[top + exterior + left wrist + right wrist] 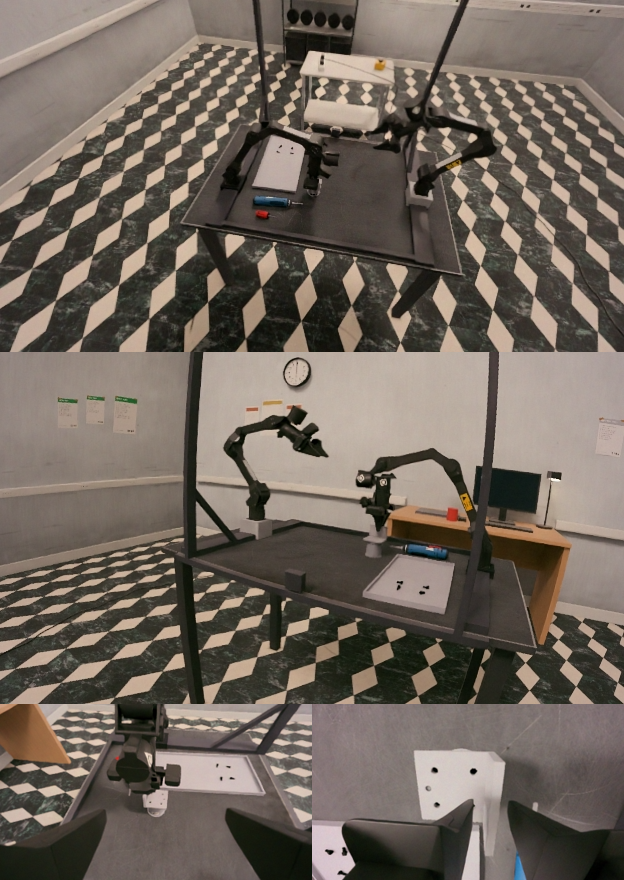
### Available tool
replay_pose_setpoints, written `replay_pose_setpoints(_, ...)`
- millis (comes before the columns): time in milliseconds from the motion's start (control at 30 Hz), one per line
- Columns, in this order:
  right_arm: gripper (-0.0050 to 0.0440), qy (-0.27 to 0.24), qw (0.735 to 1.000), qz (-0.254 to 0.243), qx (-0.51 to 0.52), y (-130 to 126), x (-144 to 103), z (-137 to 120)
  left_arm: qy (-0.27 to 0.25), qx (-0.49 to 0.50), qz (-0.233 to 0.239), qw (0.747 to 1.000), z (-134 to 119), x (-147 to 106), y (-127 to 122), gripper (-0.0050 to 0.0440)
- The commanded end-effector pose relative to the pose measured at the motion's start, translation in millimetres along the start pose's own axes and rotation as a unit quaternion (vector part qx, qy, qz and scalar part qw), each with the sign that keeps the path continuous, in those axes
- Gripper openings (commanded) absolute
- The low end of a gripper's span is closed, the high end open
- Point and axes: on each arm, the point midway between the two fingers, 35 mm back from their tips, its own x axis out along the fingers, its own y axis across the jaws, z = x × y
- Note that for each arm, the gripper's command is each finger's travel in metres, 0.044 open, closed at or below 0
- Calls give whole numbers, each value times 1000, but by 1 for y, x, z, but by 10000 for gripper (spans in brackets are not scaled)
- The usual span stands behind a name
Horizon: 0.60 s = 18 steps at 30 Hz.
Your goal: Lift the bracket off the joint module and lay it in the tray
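Observation:
The white bracket (458,784) sits on top of the pale joint module (374,544), which stands upright on the dark table next to the tray (411,582). The module also shows in the left wrist view (155,802). My right gripper (490,804) hangs straight down over it, its fingers either side of the bracket's upright flange (494,802) with small gaps, so it is open. It also shows in the top view (312,186). My left gripper (317,450) is open and empty, raised high above the table's far side.
The grey tray (280,164) holds a few small black screws. A blue screwdriver (272,201) and a small red part (262,214) lie in front of the tray. A small dark cube (295,580) sits near the table edge. Frame posts stand at the table's sides.

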Motion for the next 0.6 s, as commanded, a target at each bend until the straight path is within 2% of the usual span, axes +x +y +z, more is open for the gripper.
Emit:
replay_pose_setpoints(0,130,-3,1000,-1,2,-1,6,1,-6,0,-1,1000,4,-3,0,440)
replay_pose_setpoints(67,130,-11,1000,-1,2,-1,2,1,-6,0,-1,1000,4,-3,0,440)
replay_pose_setpoints(267,130,-4,1000,-1,2,-1,16,1,-6,0,-1,1000,4,-3,0,440)
replay_pose_setpoints(300,111,-6,1000,-1,2,-1,14,1,-6,0,-1,1000,4,-3,0,440)
replay_pose_setpoints(367,111,-15,1000,-1,2,-1,8,4,-6,0,-1,1000,4,-3,0,440)
replay_pose_setpoints(400,91,-16,1000,-1,2,-1,8,4,-6,0,-1,1000,4,-3,0,440)
replay_pose_setpoints(467,91,-16,1000,0,1,0,7,4,-6,0,-1,1000,4,-3,0,440)
replay_pose_setpoints(500,71,-16,1000,0,1,0,7,4,-6,0,-1,1000,4,-3,0,440)
replay_pose_setpoints(567,71,-16,1000,0,1,0,7,4,-6,0,-1,1000,4,-3,0,440)
